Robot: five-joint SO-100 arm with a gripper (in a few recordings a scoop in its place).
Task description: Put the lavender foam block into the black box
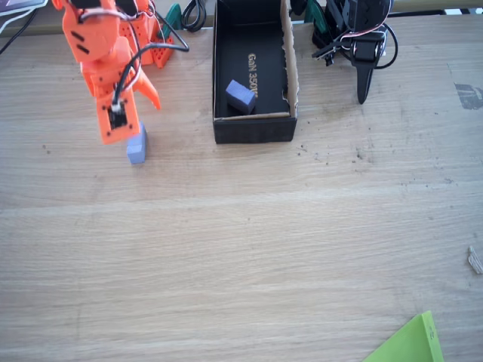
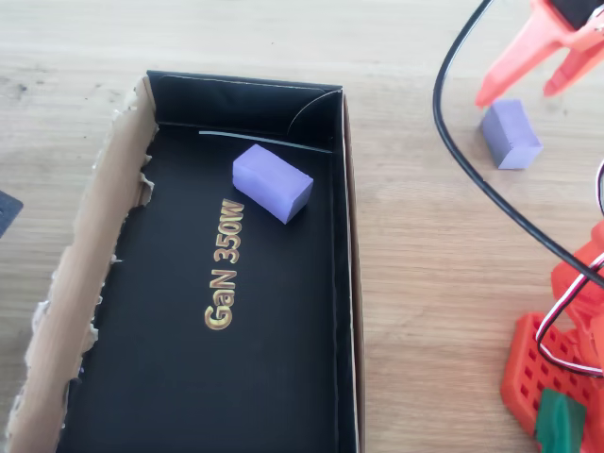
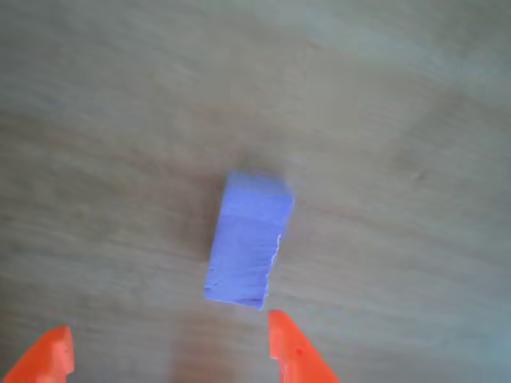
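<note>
Fixed view: high above the desk (image 1: pixel 241 249), looking down, far, box at the top edge. Overhead view: close over the black box (image 2: pixel 236 311), turned the other way round. Wrist view: just above the lavender foam block (image 3: pixel 247 247), facing down. Shared by all: block and wood.

Lavender foam block (image 3: pixel 246 243), black box (image 2: pixel 269 311) with gold lettering

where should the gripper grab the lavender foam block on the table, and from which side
Grip the lavender foam block across its two long sides, near the middle, coming straight down from above. It lies flat on the table, apart from the black box, and the open gripper looks wide enough for its narrow width.
</note>
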